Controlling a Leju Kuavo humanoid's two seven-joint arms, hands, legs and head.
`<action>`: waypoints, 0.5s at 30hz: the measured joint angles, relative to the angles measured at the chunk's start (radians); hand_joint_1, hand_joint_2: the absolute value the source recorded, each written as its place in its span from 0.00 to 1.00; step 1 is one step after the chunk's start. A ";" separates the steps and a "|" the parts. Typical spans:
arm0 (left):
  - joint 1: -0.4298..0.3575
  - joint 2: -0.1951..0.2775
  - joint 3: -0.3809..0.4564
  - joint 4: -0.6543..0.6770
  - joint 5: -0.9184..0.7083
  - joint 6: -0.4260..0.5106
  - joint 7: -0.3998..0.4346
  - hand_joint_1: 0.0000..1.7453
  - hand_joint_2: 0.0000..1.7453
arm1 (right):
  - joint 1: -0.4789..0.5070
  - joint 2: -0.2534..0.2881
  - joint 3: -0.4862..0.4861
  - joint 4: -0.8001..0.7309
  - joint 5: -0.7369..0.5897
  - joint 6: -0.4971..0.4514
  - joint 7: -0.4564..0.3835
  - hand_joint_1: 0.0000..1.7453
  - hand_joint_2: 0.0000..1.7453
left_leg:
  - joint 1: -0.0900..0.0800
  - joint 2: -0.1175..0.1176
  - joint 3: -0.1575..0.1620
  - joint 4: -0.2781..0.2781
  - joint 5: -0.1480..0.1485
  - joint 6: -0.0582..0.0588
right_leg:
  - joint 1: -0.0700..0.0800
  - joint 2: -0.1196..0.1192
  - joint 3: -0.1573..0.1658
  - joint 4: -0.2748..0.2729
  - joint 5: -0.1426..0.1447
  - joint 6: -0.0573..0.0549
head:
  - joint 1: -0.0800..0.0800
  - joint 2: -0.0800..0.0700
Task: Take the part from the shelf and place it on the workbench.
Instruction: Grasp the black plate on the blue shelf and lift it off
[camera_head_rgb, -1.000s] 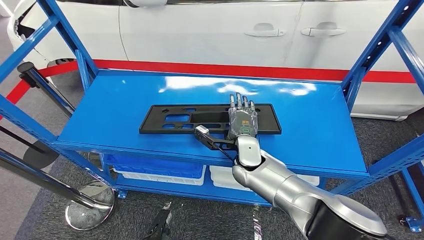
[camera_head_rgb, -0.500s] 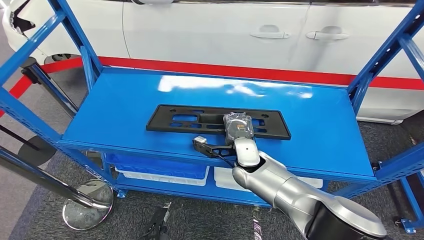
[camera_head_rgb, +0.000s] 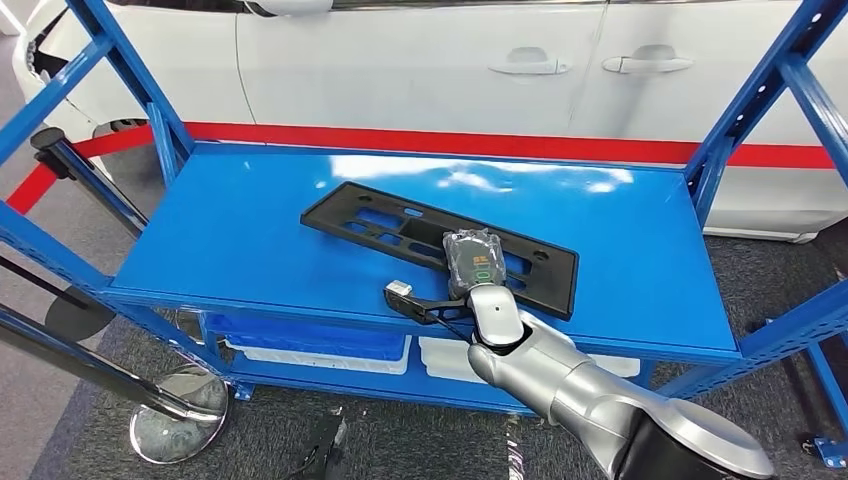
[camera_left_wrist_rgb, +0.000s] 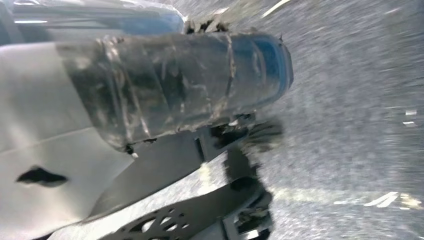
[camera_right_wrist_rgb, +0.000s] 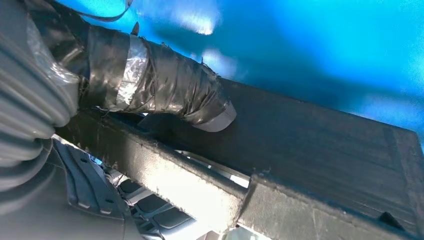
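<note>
Grasp made: right hand (camera_head_rgb: 474, 262) has fingers curled over the black part (camera_head_rgb: 400, 225), thumb pressed under its edge. Part sits askew on the blue shelf (camera_head_rgb: 650, 250), not lifted clear. Carry and workbench placement left. Left hand fingers: cannot tell.

You're looking at a long, flat black plastic part (camera_head_rgb: 420, 236) with rectangular cutouts and small holes along its length. It lies askew on the blue shelf (camera_head_rgb: 250, 230), its far end angled away toward the left and its near end close to the shelf's front edge. Your right hand (camera_head_rgb: 474, 262) grips it near the right end, thumb pressed on its underside (camera_right_wrist_rgb: 320, 150).
</note>
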 joint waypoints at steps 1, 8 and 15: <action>-0.001 -0.001 -0.004 0.000 -0.009 0.000 -0.016 0.00 0.50 | 0.006 -0.004 0.000 0.000 0.015 -0.029 -0.012 1.00 1.00 | 0.001 0.000 -0.030 0.065 -0.025 -0.003 | 0.000 0.000 0.000 0.000 0.000 -0.001 | 0.000 0.000; 0.001 -0.002 -0.011 0.000 -0.008 -0.016 -0.080 0.00 1.00 | 0.041 -0.041 -0.024 -0.065 0.226 -0.197 -0.040 1.00 1.00 | -0.002 -0.001 0.050 -0.124 0.090 0.008 | 0.003 0.007 0.000 0.000 -0.003 0.006 | 0.000 0.000; 0.019 -0.001 -0.010 0.000 0.016 -0.008 -0.125 0.00 1.00 | 0.170 -0.111 -0.180 -0.394 0.565 -0.221 -0.059 1.00 1.00 | 0.002 -0.004 0.079 -0.171 0.093 0.042 | 0.008 0.002 -0.053 0.114 -0.074 0.033 | 0.004 0.000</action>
